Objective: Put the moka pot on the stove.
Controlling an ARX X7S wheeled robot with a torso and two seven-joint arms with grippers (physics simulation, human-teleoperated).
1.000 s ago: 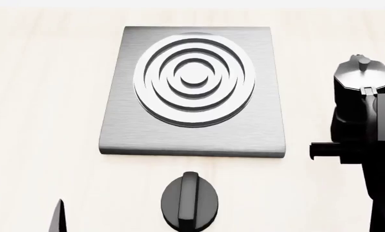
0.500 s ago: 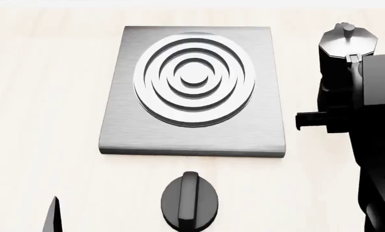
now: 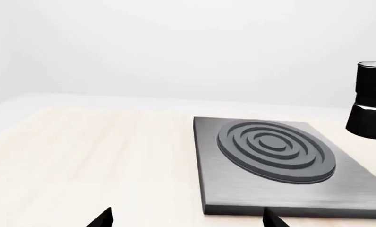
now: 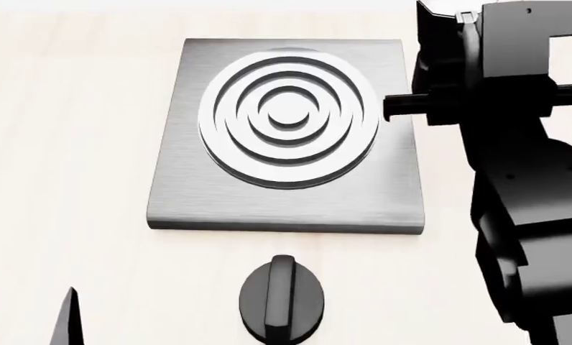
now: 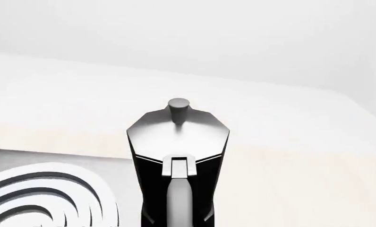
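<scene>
The moka pot, black and faceted with a silver lid and knob, hangs in the air, held by its handle in my shut right gripper. In the head view only a black part of the pot shows beside the right arm, by the stove's far right corner. The left wrist view shows the pot clear of the table, just right of the stove. The stove is a grey square plate with burner rings and is bare. My left gripper is open and empty, low at the near left.
A round black dial knob sits on the light wooden table just in front of the stove. My right arm fills the right side of the head view. One left fingertip shows at the bottom left.
My right gripper has lifted the moka pot off the table and carried it up and left, toward the stove's far right corner. The left gripper has barely shifted.
</scene>
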